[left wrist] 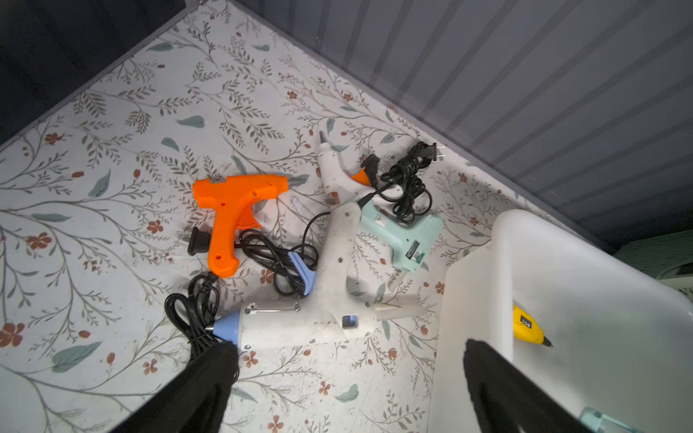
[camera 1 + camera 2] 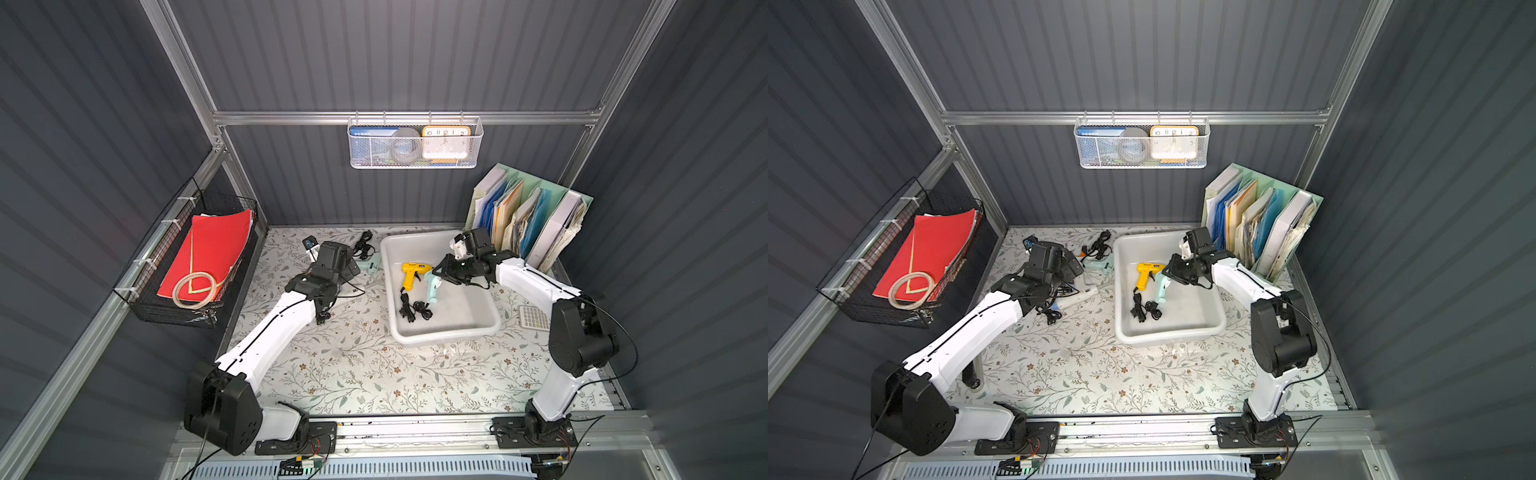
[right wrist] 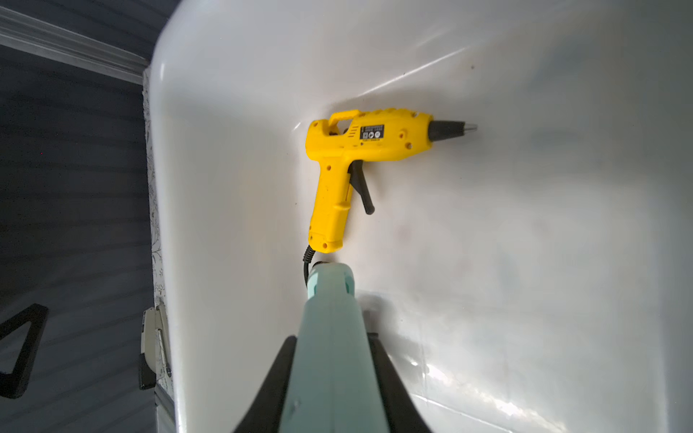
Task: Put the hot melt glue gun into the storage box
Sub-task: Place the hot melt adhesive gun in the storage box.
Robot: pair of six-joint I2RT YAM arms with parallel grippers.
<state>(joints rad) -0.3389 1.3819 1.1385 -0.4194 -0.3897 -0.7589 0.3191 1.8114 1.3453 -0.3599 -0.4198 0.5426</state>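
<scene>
Floral table [image 2: 353, 374] (storage box [image 2: 449, 332], 4 glue guns [image 1: 232, 213]).

Yellow glue gun [image 2: 411, 273] flat in storage box [image 2: 465, 324] — mint gun [image 2: 432, 289] alongside.

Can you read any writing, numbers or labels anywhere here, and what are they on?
"10 11 12 1 2": top numerals on the orange-framed clock in the white mesh basket; its lower numerals are blurred.
Black label on the yellow glue gun: too small to read.
Label on the mint-green glue gun on the table: unreadable.
Blue book's spine: blurred.
Grey calculator: keys illegible.
</scene>
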